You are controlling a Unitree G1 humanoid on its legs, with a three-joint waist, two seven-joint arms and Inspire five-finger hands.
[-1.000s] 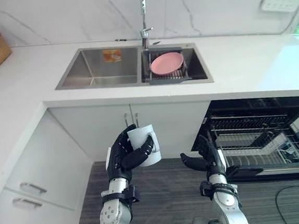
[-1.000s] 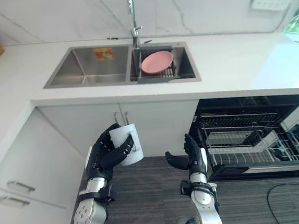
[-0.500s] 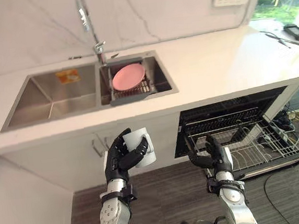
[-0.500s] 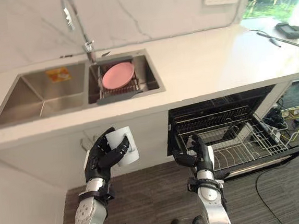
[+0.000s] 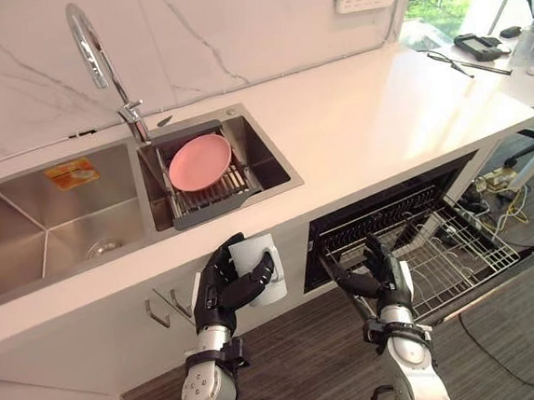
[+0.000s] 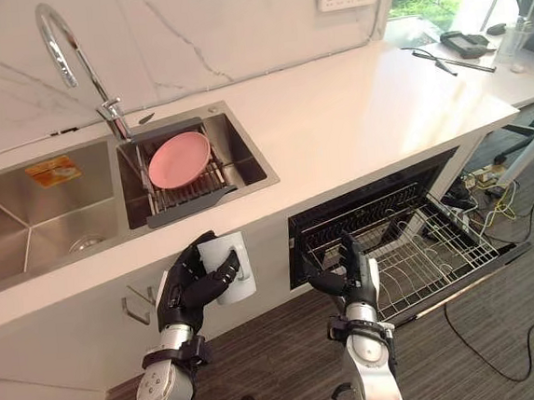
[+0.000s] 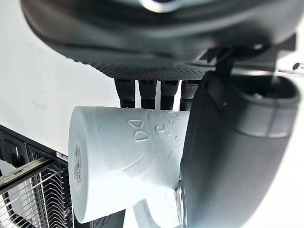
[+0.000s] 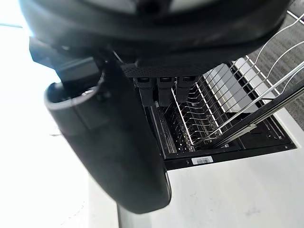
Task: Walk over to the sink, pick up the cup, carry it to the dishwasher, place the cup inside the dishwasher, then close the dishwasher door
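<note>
White cup [image 5: 259, 271] is at lower centre of the frame, off the counter [image 5: 371, 107] and held in front of the cabinet fronts below the sink [image 5: 53, 219]. Left hand [image 5: 217, 293] has fingers and thumb curled round the cup body, a full wrap that looks right for carrying while walking. The left wrist view shows the cup lying across the palm, thumb clamped over it. Right hand [image 5: 383, 272] is lower right of centre, fingers loosely spread, holding nothing — probably kept free for closing up later. Dishwasher [image 5: 395, 217] is right of centre under the counter, open, with its wire rack [image 5: 454, 254] pulled out, so a cup can go straight in. Pink plate [image 5: 200, 161] sits in the sink's drain basket, not part of the task. Judged step: carry leg — cup near the rack but not yet over it.
</note>
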